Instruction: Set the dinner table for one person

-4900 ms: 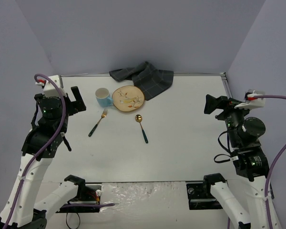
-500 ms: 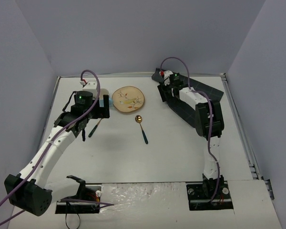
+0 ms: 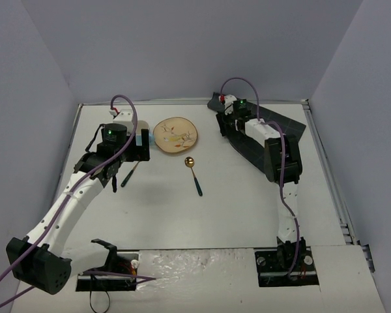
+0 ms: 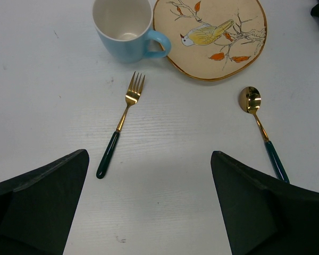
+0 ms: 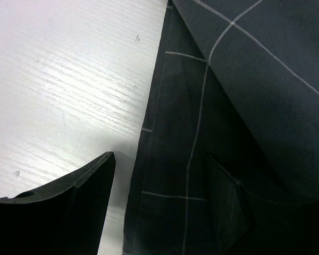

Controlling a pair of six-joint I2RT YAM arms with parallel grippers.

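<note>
On the white dinner table (image 3: 234, 208) lie a bird-painted plate (image 3: 175, 135), a blue mug (image 4: 122, 26), a gold fork (image 4: 122, 125) with a dark handle and a matching spoon (image 3: 193, 173). My left gripper (image 4: 150, 154) hovers open above bare table just in front of the fork and spoon (image 4: 260, 127), holding nothing; seen from above, the left gripper (image 3: 138, 153) hides most of the mug. My right gripper (image 5: 159, 159) is at the back, jaws apart, straddling the edge of the dark grey checked cloth (image 5: 244, 74). One finger (image 5: 69, 207) is over the table, the other over the cloth.
The cloth (image 3: 290, 125) lies stretched along the back right under my right arm (image 3: 274, 153). Grey walls close in the table at the back and both sides, with a metal rail (image 3: 326, 169) on the right edge.
Since the earliest frame both arms have reached out from the sides, and the cloth has gone from bunched behind the plate to stretched rightward. In the last half second hardly anything moves.
</note>
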